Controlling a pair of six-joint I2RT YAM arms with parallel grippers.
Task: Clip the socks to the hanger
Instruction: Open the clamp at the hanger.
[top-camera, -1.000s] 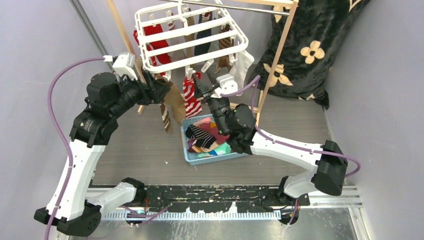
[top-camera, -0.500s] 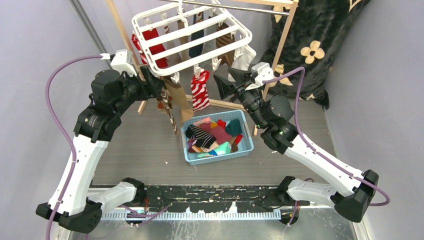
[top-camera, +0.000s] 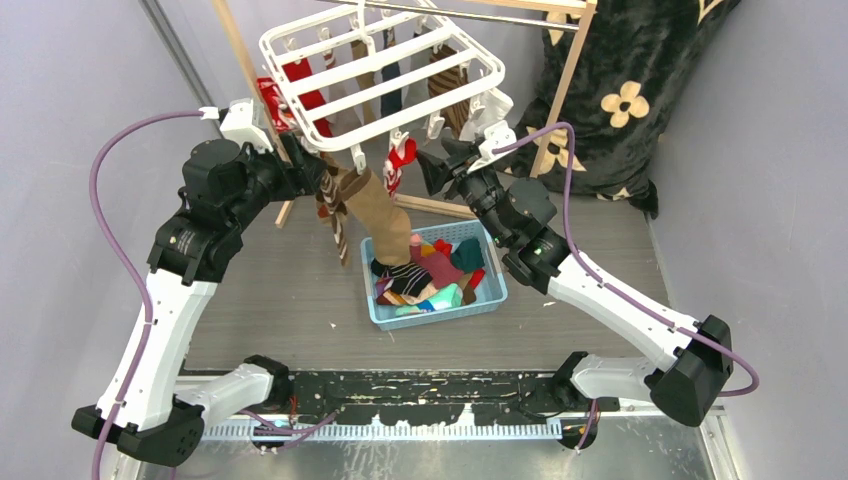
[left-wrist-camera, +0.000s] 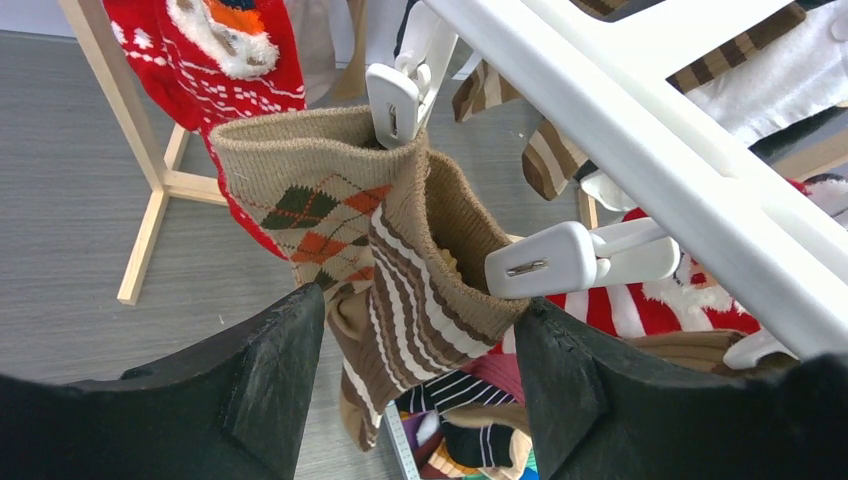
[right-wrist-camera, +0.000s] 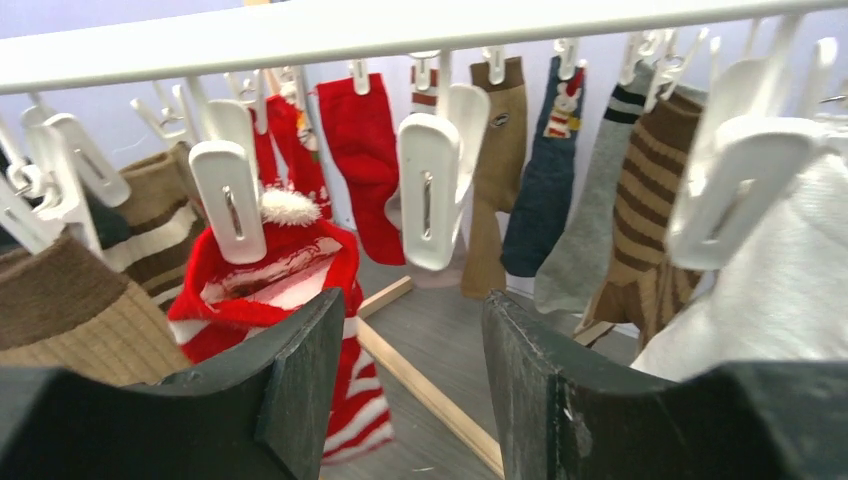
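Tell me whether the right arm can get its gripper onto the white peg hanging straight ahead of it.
Probably yes. The right gripper is open and the peg hangs in line with the gap between its fingers, nothing in between. The red-and-white sock hangs off to one side.

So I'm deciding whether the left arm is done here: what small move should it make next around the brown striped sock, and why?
Probably draw the left gripper straight back, clear of the brown striped sock. Its fingers stand open either side of the sock without gripping it, and a white peg seems to bite the cuff's edge, so the sock looks hung.
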